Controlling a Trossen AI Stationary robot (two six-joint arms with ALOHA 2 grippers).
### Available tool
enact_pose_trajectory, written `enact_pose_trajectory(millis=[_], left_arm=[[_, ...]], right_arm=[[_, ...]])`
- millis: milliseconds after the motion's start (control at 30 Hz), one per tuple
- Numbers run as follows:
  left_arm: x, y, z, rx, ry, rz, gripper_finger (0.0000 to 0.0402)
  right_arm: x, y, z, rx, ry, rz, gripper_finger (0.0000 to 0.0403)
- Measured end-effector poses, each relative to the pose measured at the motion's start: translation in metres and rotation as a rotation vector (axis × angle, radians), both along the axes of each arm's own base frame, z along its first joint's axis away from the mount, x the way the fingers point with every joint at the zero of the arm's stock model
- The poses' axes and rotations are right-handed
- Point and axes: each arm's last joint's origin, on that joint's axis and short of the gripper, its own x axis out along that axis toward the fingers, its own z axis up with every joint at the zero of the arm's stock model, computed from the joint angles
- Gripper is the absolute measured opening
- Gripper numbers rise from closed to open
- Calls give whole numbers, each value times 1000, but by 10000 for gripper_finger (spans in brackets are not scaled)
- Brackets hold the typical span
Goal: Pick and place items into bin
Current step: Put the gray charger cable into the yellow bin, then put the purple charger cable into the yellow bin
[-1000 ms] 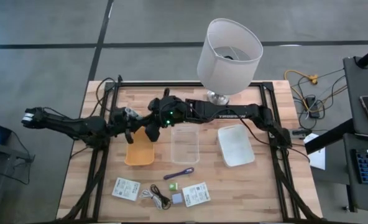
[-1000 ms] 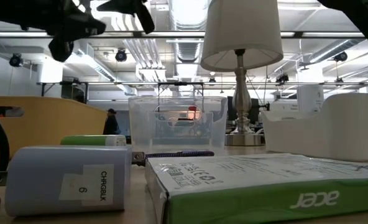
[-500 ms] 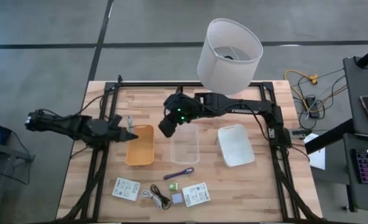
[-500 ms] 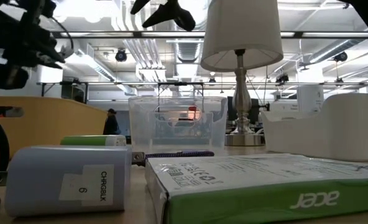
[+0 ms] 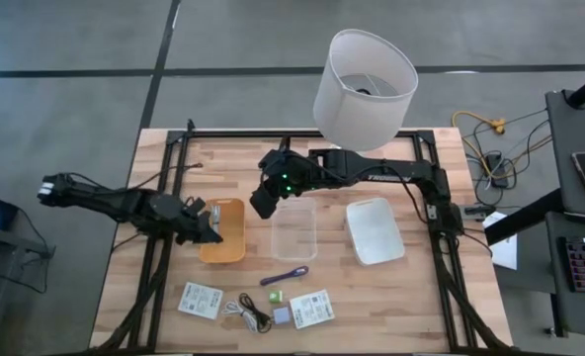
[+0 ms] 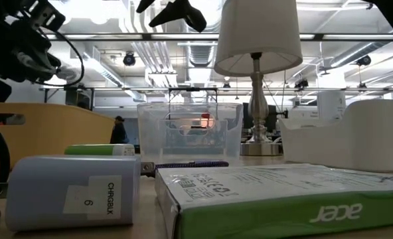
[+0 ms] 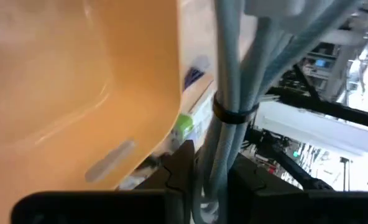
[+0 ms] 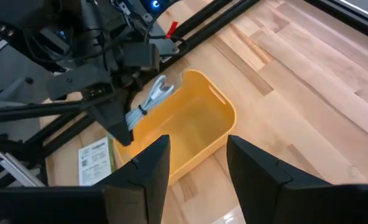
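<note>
1. I am seeing my left claw [image 5: 207, 222] hanging over the near-left edge of the orange bin [image 5: 229, 240], its fingers clamped on a tied bundle of pale grey cable [image 7: 234, 81]; in the right wrist view that cable bundle [image 8: 148, 99] is sitting just above the bin's rim.
2. The orange bin is resting on the wooden surface [image 5: 411, 297], left of the clear bin [image 5: 294, 229].
3. My right claw [image 5: 261, 202] is hovering between the orange bin and the clear bin, toward their far ends, with its fingers [image 8: 143, 168] spread apart and gripping nothing.
4. The white bin [image 5: 375, 230] is lying to the right of the clear one, and the lamp [image 5: 364, 79] is standing at the far edge.
5. Along the near edge I am looking at a white packet [image 5: 201, 300], a coiled cable [image 5: 247, 312], a green cube [image 5: 275, 295], a grey-blue cube [image 5: 283, 315] and a second white packet [image 5: 312, 308], all lying loose on the surface.
6. The purple pen [image 5: 285, 276] is lying just in front of the clear bin.
</note>
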Motion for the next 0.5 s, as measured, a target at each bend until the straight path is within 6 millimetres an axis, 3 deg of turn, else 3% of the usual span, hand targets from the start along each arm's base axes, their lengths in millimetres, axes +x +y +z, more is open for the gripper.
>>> enact_pose_trajectory(millis=[167, 500], left_arm=[[7, -2, -8, -18, 83, -6, 90], [15, -6, 1, 9, 41, -104, 199]], right_arm=[[0, 1, -1, -7, 3, 8, 147], [-2, 3, -4, -30, 45, 39, 149]])
